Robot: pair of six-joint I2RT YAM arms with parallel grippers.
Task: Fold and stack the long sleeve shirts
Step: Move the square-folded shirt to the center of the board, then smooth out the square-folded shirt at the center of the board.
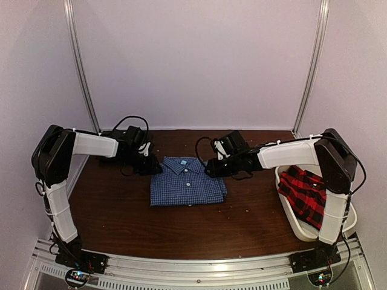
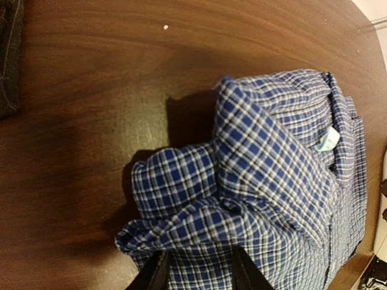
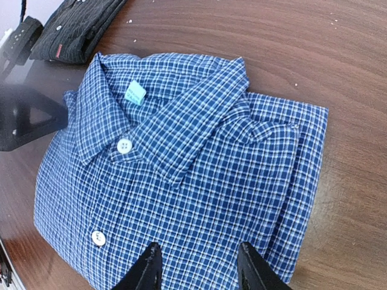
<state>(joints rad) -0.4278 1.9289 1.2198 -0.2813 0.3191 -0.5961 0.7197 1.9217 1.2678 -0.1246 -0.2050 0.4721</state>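
The blue gingham shirt (image 1: 187,181) lies folded mid-desk (image 1: 115,211), left jaws and right jaws both parted at its collar end gripping nothing, the charcoal shirt (image 3: 78,27) folded nearby but unstacked, the red plaid shirt (image 1: 302,193) crumpled in the white tub (image 1: 286,211).

Overhead dim, soft; wrist views sharp; sheen on table (image 3: 199,24).

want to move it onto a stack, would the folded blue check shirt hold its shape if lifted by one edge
Probably not: the blue check shirt is thin cloth, and its tucked fold bulges loose, so it would likely droop and unfold. Pushed, it may bunch on the wooden table rather than slide.
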